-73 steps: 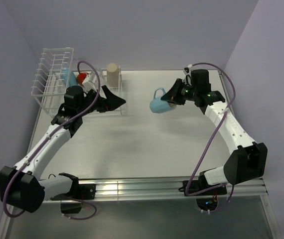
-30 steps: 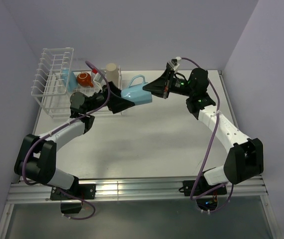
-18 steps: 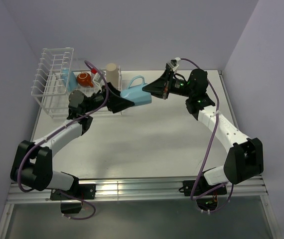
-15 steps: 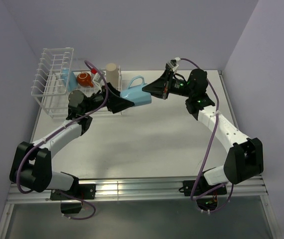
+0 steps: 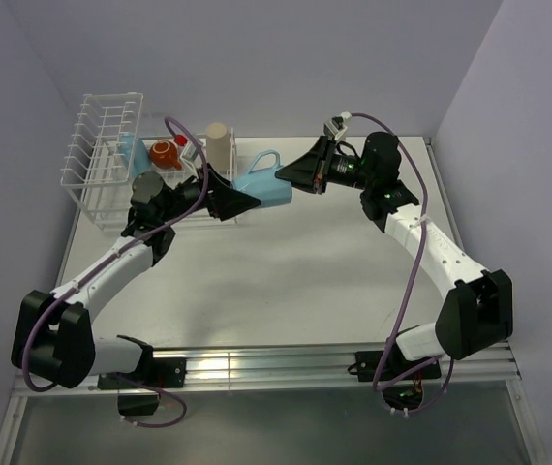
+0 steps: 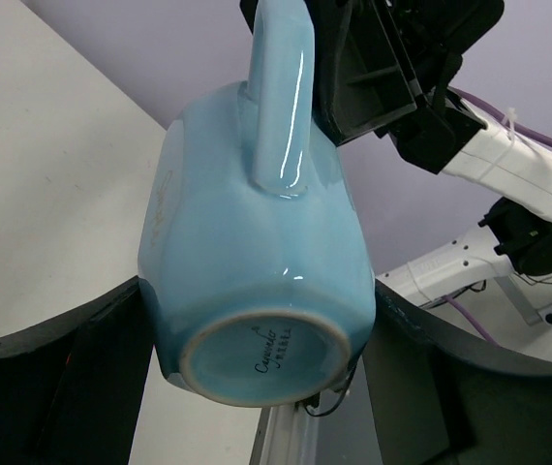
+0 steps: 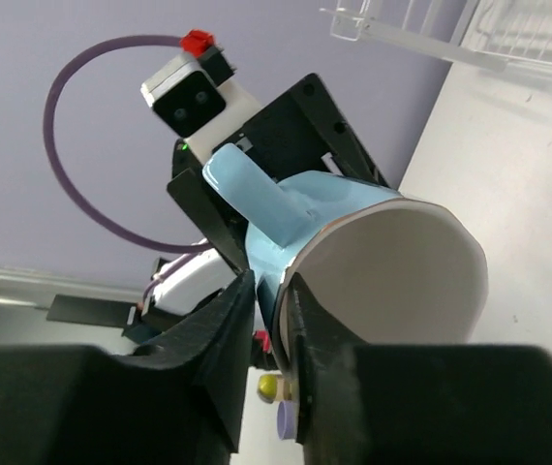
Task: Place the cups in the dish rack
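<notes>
A light blue handled mug (image 5: 264,186) hangs on its side in the air, held from both ends. My left gripper (image 5: 247,199) is shut around its base, one finger on each side (image 6: 257,291). My right gripper (image 5: 292,174) pinches its rim beside the handle (image 7: 269,281). The mug's base fills the left wrist view (image 6: 257,262), and its white inside faces the right wrist camera (image 7: 392,262). The white wire dish rack (image 5: 102,145) stands at the back left and holds another light blue mug (image 5: 133,150), a red-orange cup (image 5: 165,152) and a beige cup (image 5: 218,143). I cannot make out the clear tumbler.
The held mug is just right of the rack's low basket end, above the table (image 5: 286,271). The rack's wires show at the top of the right wrist view (image 7: 431,29). Purple walls close in the back and both sides.
The right gripper carried the mug leftward from mid-table to the left gripper. The left gripper's fingers came around its base. In the last half second almost nothing has moved.
</notes>
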Motion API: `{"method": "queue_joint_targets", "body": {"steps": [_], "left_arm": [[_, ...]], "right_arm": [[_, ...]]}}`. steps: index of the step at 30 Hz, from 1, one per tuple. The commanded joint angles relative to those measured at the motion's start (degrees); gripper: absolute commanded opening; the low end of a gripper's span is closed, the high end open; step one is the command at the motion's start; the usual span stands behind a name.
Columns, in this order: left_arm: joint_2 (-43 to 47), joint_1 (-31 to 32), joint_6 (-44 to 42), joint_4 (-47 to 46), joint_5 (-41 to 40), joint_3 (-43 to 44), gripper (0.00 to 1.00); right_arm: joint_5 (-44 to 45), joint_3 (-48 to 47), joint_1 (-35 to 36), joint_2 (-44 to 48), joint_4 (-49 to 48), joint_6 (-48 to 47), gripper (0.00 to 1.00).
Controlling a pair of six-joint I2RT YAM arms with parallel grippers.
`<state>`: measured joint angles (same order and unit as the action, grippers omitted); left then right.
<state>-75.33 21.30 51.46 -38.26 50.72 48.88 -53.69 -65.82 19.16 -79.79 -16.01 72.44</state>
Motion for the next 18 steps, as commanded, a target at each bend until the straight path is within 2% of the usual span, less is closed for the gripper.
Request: {"method": "queue_joint_targets", "body": {"steps": [1,9,18], "left_arm": [[3.8,0.1,-3.1,-0.9,-4.0,3.9,0.00],[5.5,0.1,-6.7,5.4,-7.1,5.8,0.00],[7.7,-0.2,-10.7,14.0,-12.7,7.4,0.00]], "right_arm": [[2.4,-3.1,0.5,2.3,1.9,-3.7,0.29],[6.3,-4.8,0.4,2.7,9.3,-9.5,0.38],[10.2,-6.2,0.4,2.7,14.4,-13.2,0.39]]}}
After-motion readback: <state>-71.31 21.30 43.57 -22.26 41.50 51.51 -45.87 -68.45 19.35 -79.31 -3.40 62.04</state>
